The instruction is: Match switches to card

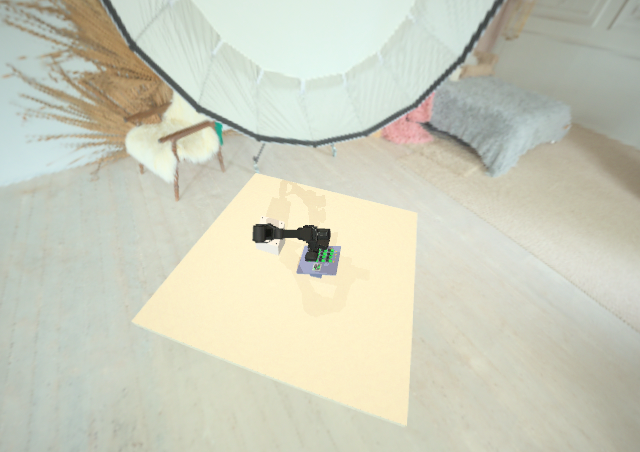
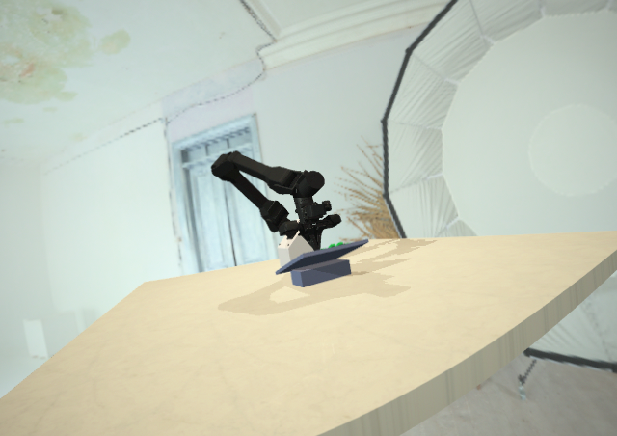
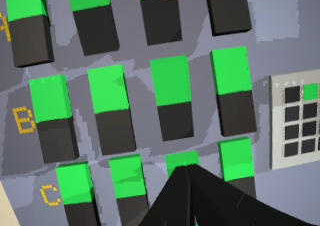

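Observation:
The blue-grey panel (image 1: pixel 305 268) (image 2: pixel 324 258) (image 3: pixel 290 188) carries rows of green and dark grey switches. Rows A, B and C show in the wrist view, four switches each; row A is cut off at the top. The third switch of row B (image 3: pixel 171 81) has a duller green half than its neighbours. Which ends are raised is hard to tell. My gripper (image 2: pixel 316 247) (image 3: pixel 186 174) is shut and empty, its tips over the third switch of row C (image 3: pixel 181 157), partly hiding it. The card (image 3: pixel 276 136) is cut off at the right; its top row shows dark, then green.
The panel slopes on a blue block (image 2: pixel 321 273) on the pale table (image 1: pixel 310 354) (image 2: pixel 199 351). The arm's white base (image 1: pixel 269 245) (image 2: pixel 291 253) stands beside it. In the wrist view, my fingers hide the panel's lower middle.

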`<state>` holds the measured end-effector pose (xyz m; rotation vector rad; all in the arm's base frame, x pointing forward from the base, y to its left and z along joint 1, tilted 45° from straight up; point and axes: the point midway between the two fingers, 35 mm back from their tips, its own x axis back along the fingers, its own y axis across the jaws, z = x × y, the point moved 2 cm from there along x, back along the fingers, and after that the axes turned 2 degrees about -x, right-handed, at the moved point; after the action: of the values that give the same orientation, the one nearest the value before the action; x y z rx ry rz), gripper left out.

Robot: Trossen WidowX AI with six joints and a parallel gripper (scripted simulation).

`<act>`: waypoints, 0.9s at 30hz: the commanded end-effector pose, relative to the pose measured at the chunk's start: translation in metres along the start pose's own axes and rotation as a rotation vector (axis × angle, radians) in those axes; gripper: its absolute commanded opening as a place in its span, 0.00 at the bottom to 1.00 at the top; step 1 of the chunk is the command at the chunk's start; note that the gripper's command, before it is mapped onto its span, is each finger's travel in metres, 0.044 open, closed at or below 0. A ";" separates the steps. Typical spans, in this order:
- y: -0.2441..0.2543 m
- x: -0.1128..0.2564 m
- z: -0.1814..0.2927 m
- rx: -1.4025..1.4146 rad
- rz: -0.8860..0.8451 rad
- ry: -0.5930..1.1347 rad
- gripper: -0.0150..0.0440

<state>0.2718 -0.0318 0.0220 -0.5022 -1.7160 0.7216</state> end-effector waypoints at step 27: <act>0.001 -0.004 0.000 0.004 -0.004 0.001 0.25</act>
<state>0.2731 -0.0339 0.0197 -0.5019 -1.7179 0.7222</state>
